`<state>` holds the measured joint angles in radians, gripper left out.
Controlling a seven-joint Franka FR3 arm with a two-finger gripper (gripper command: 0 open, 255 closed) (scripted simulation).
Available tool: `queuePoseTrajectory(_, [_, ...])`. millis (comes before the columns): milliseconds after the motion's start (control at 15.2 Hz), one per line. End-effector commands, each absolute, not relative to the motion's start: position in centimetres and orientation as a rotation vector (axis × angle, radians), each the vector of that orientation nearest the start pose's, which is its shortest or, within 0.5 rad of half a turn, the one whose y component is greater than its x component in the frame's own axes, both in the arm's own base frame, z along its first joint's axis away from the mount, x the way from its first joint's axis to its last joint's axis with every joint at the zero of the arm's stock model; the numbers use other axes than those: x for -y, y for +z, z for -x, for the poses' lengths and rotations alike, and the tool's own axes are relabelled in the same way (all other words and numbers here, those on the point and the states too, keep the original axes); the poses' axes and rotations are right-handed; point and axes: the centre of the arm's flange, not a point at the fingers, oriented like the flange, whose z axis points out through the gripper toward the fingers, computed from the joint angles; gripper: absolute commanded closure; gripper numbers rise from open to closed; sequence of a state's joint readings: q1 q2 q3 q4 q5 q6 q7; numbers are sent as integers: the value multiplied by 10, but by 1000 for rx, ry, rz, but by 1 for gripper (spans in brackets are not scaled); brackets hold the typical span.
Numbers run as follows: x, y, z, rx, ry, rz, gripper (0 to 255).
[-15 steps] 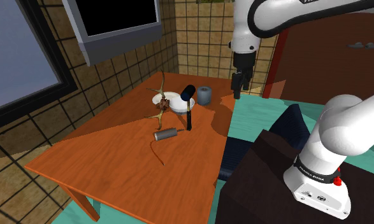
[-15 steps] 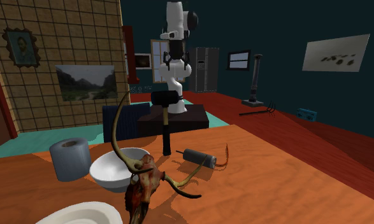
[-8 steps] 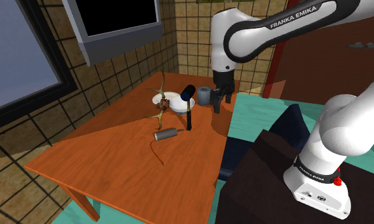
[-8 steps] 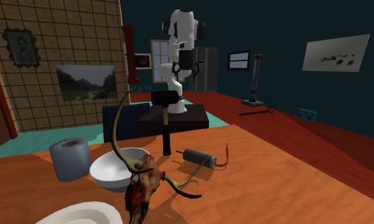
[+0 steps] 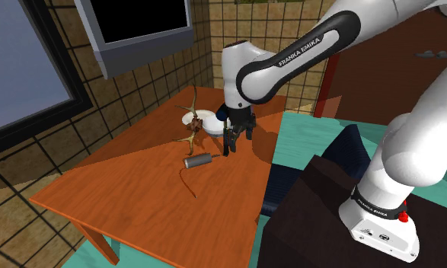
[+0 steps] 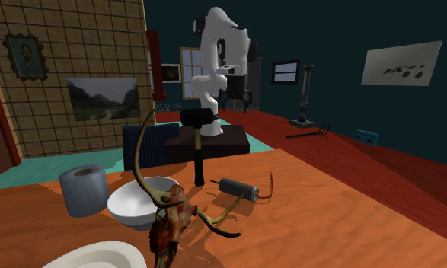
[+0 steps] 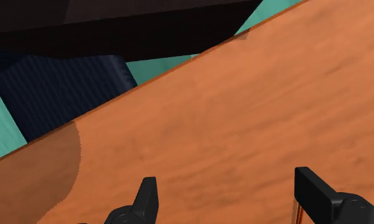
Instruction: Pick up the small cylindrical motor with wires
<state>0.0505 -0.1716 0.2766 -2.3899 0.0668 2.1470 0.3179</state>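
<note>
Brown tiled walls, teal floor, and front and centre an orange wood-grain table [image 5: 130,199]. Lying on its side near the middle of it, out in the open: the small grey motor [image 5: 196,161], with a thin brownish wire [image 5: 188,183] trailing off one end toward the shoulder view's lower left.

Just beside it, a hammer [image 6: 199,156] standing head-up, black head over a dark handle, the motor's shaft end pointing toward the foot of that handle. Next to the hammer, a white bowl [image 6: 138,199]. In front of the bowl in the second exterior view, a reddish-brown horned skull [image 6: 172,222], horns sweeping up and out. Further to that view's left, a grey roll [image 6: 84,190] standing upright, and down at the lower edge, the rim of a white plate [image 6: 100,255].

Over to the arm [image 5: 290,57]: white, bent down across the table from the dark stand [image 5: 320,194]. End effector [image 5: 234,135] hanging over the table, lined up with the hammer in the shoulder view, up and to the right of the motor, not touching it. From the wrist: black fingers [image 7: 146,196] spread wide, released, clasping nothing, bare orange table between them. Beyond them, the table's edge, a strip of teal floor and a dark blue block [image 7: 58,89].
</note>
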Motion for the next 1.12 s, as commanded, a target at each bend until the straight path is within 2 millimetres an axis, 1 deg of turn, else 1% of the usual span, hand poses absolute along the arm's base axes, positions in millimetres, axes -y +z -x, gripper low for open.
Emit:
queuePoseTrajectory(0, [-166,360,-450,-78,113,3159,0])
queuePoseTrajectory(528, [-220,293,-512,-162,91,3175,0])
queuePoseTrajectory(1056, [-269,227,-578,-246,69,3189,0])
